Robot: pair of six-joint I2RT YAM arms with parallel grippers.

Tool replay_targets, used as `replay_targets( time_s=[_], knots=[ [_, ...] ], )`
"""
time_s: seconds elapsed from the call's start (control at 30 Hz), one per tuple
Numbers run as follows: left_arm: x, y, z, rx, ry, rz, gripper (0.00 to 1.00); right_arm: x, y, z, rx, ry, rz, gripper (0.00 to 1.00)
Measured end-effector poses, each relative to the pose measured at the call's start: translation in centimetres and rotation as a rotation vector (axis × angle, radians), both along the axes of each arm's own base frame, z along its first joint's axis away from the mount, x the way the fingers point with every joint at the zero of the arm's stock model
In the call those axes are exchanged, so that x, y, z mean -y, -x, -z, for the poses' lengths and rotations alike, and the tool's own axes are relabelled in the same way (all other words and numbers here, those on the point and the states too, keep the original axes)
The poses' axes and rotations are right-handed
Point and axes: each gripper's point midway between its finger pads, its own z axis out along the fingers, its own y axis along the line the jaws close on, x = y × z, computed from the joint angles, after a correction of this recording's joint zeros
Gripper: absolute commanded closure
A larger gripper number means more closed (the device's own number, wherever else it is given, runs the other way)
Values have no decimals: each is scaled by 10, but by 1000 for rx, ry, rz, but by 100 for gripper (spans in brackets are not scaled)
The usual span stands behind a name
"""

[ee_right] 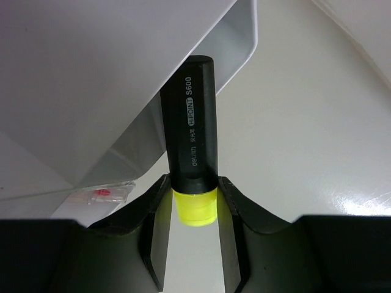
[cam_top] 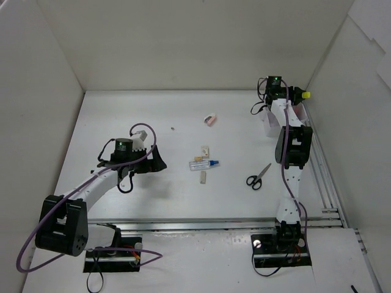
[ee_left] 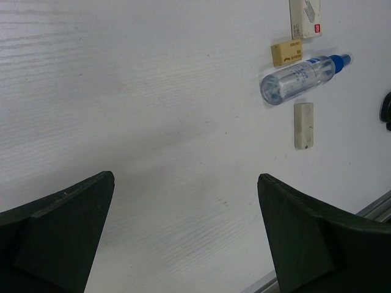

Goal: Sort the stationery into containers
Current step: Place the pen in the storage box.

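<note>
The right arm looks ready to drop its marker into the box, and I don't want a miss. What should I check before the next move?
1. Right gripper holding the yellow-capped marker: ok, clamped at the cap end.
2. Marker's end over a compartment of the organiser box: cannot tell; it sits at the box wall.
3. Left gripper open and empty: ok.
4. Left gripper away from the box: ok, it is far across the table.
5. Everything sorted: not ok; scissors, tube and pink eraser lie loose.
</note>
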Motion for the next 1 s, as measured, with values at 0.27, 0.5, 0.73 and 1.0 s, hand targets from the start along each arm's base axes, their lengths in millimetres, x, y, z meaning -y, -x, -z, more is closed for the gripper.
replay_targets(
  time_s=[0.27,0.5,0.73,1.0],
  knots=[
    [3,1,1,-8,11,12,1,-11,-5,4,31,-36,-24,50],
    [3,1,-5,10,17,15,1,-33,-15,1,89,-77,-62,18],
    [5,1,-32,93,40,23,1,-80,-22,-20,229,-189,-120,2],
    [4,13,-78,235,75,35,0,-146,14,-88,644,-529,-74,2]
  ],
)
